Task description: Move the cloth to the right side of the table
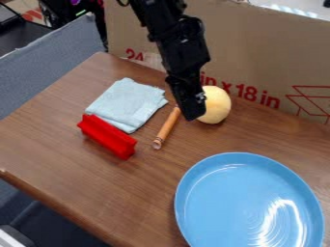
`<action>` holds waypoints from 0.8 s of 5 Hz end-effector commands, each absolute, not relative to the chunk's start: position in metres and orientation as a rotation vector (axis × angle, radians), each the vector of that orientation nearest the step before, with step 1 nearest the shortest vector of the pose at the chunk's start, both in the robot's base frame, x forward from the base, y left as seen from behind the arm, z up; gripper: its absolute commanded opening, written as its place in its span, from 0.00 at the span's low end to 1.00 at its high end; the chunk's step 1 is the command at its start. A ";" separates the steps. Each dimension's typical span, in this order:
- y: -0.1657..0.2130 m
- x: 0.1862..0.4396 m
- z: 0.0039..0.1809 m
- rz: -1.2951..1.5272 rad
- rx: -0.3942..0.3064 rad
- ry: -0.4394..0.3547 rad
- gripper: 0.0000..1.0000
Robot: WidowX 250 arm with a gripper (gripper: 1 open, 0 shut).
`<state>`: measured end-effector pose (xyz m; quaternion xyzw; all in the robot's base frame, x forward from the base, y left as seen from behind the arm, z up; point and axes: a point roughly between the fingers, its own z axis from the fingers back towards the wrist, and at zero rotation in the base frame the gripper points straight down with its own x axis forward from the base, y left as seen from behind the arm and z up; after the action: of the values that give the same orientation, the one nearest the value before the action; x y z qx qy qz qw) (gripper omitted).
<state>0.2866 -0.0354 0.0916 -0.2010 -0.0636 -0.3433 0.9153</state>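
gripper [192, 109] is pinched together on nothing, hanging just right of the cloth [126, 102], so no grab yet

a long red rectangular block [106, 135] lies near the front left, and just to its right a slim orange-brown wooden stick [167, 127] lies at a slant, apart from it. behind the stick sits a pale yellow round fruit-like ball [215, 104], in front of a brown cardboard box with red print [277, 58]. a large round blue plate [250, 205] fills the front right corner.
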 end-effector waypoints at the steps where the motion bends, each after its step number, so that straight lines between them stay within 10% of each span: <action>1: -0.034 0.297 0.095 -0.694 -0.405 -0.223 0.00; 4: -0.051 0.281 0.084 -0.653 -0.429 -0.325 0.00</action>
<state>0.2764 -0.0520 0.0715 -0.2201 -0.1348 -0.3082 0.9156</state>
